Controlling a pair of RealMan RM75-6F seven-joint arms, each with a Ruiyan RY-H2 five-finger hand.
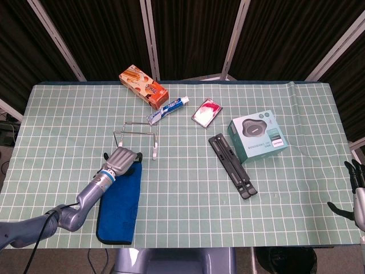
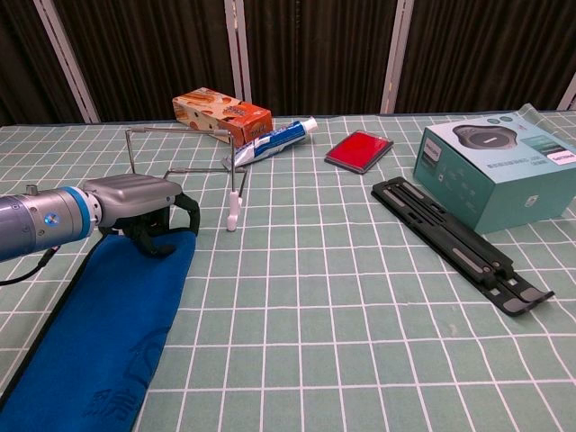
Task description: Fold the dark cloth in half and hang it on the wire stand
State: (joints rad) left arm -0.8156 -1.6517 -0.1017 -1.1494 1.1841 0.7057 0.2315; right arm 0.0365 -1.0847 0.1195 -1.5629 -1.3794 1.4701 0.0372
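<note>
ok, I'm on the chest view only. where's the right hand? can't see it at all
Observer: The head view has the right hand off the table's right edge, on the near side. Its fingers are apart and it holds nothing.
Operator: And the cloth? My frame cuts off its near end.
Observer: In the head view it lies as one long strip, and the near end stops on the table, right by the front edge.
</note>
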